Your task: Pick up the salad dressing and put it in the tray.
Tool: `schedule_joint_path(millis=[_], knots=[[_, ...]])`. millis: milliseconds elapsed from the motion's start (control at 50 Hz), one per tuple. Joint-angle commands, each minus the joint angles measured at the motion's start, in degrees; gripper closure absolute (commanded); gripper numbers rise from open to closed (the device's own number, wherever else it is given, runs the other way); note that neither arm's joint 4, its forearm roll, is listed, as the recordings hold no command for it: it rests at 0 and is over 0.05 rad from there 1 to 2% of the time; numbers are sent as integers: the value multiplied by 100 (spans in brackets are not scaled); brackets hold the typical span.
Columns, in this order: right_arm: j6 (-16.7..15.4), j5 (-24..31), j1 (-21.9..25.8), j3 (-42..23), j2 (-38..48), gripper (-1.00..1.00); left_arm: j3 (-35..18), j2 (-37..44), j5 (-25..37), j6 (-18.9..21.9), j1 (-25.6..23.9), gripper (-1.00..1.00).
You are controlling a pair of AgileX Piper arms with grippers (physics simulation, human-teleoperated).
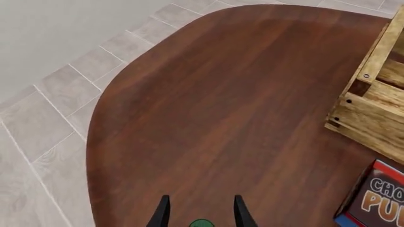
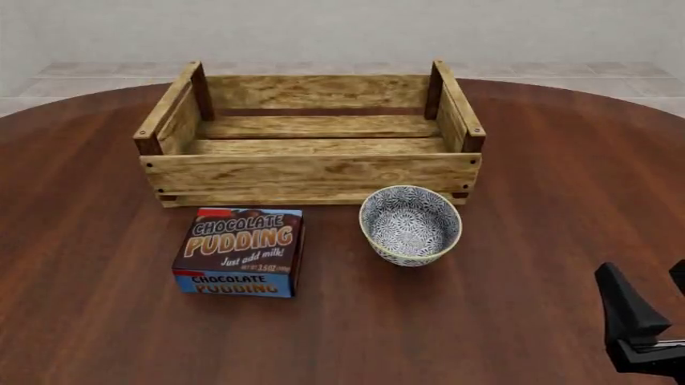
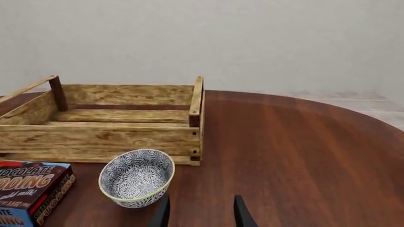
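Note:
Only the dark green cap of the salad dressing (image 1: 200,223) shows, at the edge of the left wrist view. It sits between the fingers of my left gripper (image 1: 200,213), which stand apart with a gap on each side of the cap. The bottle's body is hidden, and neither it nor the left gripper appears in the front view. The tray (image 2: 310,170), a light-wood slatted crate, stands at the back middle of the table with nothing in it. My right gripper (image 2: 655,301) hovers open and holds nothing at the front right, well short of the tray (image 3: 101,139).
A blue-and-brown chocolate pudding box (image 2: 242,252) lies in front of the tray's left half. A blue-patterned bowl (image 2: 410,224) stands in front of its right half. The round table's edge (image 1: 94,142) drops to tiled floor beside the left gripper.

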Motion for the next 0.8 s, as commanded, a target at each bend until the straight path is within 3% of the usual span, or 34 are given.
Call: schedule_joint_path(millis=[20,380,800], knots=[[-13,-4,13,0,4,-100,147,-32,-50,111,168,-100],[-70,103,41,2,-103,-100,299,-16,-128,252,446,-100],[-122,252,12,-12,-244,-100,796,-232,-44,307,418,-100]])
